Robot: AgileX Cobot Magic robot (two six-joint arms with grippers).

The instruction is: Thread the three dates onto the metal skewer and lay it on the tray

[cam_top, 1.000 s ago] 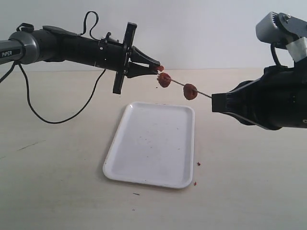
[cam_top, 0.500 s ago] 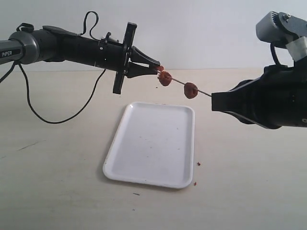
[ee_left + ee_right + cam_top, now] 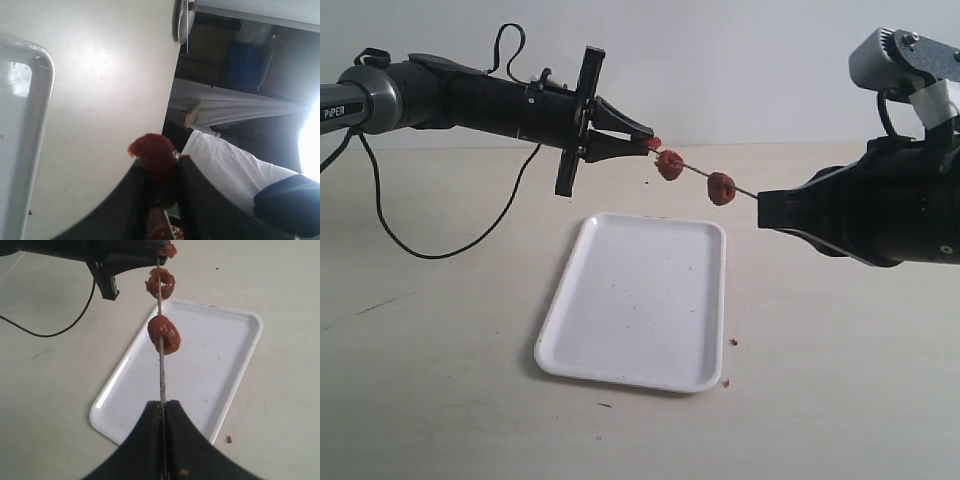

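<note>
My right gripper (image 3: pixel 761 211) (image 3: pixel 163 403) is shut on the thin metal skewer (image 3: pixel 696 173) (image 3: pixel 161 370), holding it in the air above the white tray (image 3: pixel 620 345) (image 3: pixel 225 385). Two dark red dates ride on the skewer: one near the middle (image 3: pixel 721 188) (image 3: pixel 164 334), one nearer the tip (image 3: pixel 670 165) (image 3: pixel 160 283). My left gripper (image 3: pixel 648 141) (image 3: pixel 161 172) is shut on the third date (image 3: pixel 655 143) (image 3: pixel 156 156) (image 3: pixel 167 250), which sits right at the skewer's tip. The tray holds nothing.
Small brown crumbs (image 3: pixel 733 342) lie on the beige table (image 3: pixel 440 400) beside the tray's right edge. A black cable (image 3: pixel 430 250) hangs from the left arm onto the table at the left.
The two dates on the skewer have shifted slightly to the right and up, sliding back along the skewer. The left gripper keeps its place with the third date at the tip.
</note>
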